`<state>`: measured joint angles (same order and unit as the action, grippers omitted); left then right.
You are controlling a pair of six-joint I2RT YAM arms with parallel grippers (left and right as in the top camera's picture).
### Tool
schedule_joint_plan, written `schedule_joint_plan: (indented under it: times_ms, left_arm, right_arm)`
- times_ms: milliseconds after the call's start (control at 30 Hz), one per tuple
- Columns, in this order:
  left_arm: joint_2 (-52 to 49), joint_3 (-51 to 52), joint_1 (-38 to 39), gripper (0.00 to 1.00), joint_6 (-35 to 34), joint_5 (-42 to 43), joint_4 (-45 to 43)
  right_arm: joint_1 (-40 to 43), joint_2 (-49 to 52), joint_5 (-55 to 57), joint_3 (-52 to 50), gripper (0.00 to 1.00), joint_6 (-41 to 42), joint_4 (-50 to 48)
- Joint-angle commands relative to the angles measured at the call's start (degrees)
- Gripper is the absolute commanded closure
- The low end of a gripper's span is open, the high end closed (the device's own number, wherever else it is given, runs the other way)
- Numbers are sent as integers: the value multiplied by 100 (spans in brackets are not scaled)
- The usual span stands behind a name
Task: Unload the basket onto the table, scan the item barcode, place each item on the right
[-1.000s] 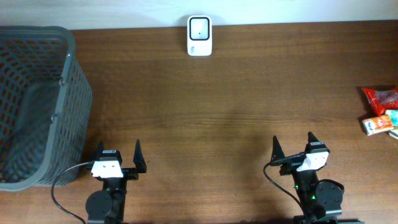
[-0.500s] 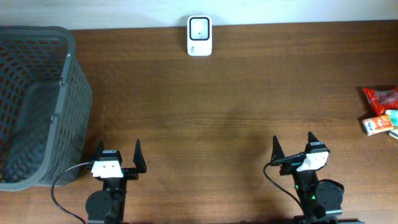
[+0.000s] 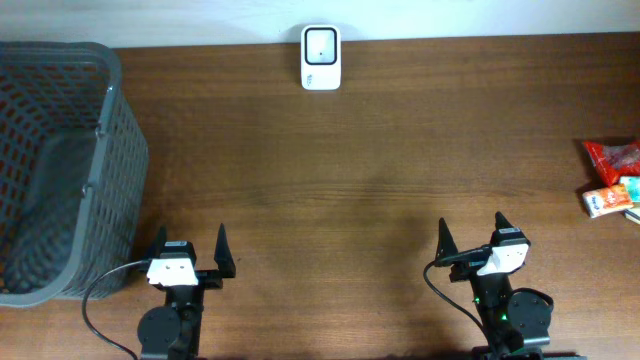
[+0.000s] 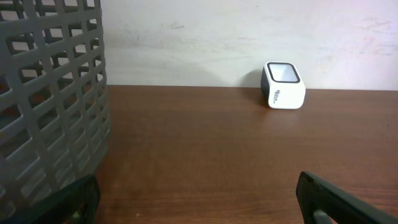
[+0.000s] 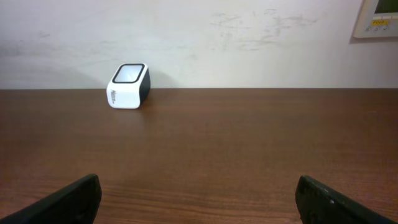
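Observation:
A small white barcode scanner with a dark window stands at the table's far edge, centre; it also shows as the scanner in the left wrist view and the scanner in the right wrist view. Several snack packets, red and orange-white, lie at the right edge of the table. My left gripper rests open near the front left, nothing between its fingers. My right gripper rests open near the front right, also with nothing in it. Both are far from the packets and the scanner.
A tall grey mesh basket fills the left side of the table, close to my left gripper; its wall looms at the left of the left wrist view. A pale wall runs behind the table.

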<state>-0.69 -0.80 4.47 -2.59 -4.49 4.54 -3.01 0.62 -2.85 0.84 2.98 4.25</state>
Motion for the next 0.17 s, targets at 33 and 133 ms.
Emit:
schedule_joint_plan:
  times_ms: [33,133]
  left_arm:
    - [39,26,-26,1,133,79,9]
    - [39,26,-26,1,133,79,9]
  right_arm:
    - [-37,-44,31,-52,2,28,7]
    - [-37,-44,31,-52,2,28,7]
